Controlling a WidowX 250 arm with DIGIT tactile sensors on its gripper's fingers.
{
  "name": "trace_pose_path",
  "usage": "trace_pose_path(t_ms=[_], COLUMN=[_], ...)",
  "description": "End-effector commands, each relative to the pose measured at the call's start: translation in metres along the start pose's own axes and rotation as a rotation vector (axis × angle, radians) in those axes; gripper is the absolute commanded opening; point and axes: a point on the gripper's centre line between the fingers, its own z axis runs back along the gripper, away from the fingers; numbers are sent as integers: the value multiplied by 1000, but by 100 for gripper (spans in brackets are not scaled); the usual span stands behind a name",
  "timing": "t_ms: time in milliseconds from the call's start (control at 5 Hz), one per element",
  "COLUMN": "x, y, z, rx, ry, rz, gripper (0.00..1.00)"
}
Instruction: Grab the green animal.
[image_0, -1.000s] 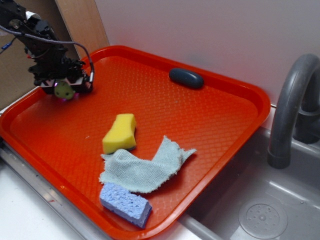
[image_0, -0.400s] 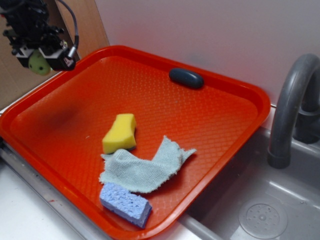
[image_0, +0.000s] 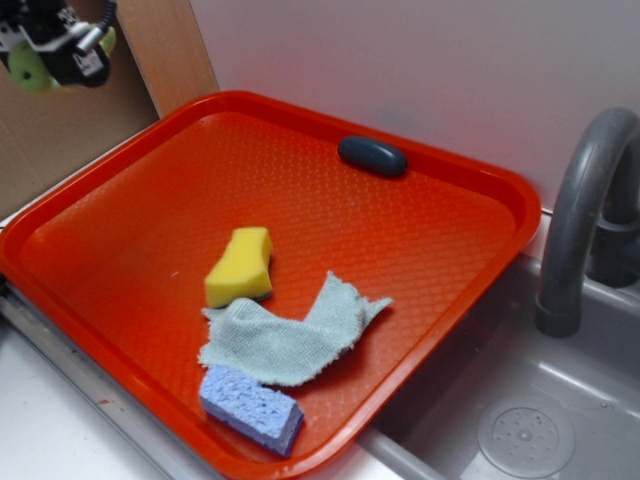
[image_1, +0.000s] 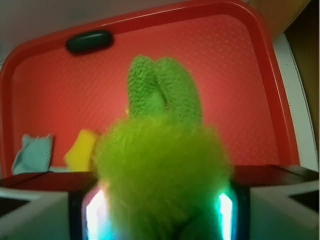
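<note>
The green animal is a small yellow-green plush toy held high in the air at the top left of the exterior view, beyond the tray's far left corner. My gripper is shut on it, and only the gripper's lower part shows at the frame edge. In the wrist view the green animal fills the middle, fuzzy and close, pinched between the two glowing fingers, with two knitted green limbs pointing up over the tray.
Below lies the red tray holding a yellow sponge, a pale green cloth, a blue sponge and a dark oval object. A grey faucet and sink stand at the right.
The gripper has risen from the tray's left corner up and to the left, carrying the green animal with it. Nothing on the tray moved.
</note>
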Motion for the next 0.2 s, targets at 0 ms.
trace_pose_path(t_ms=[0], x=[-10], y=[10], z=[46], rx=[-73], ry=[-110], rz=[-20], gripper=[0])
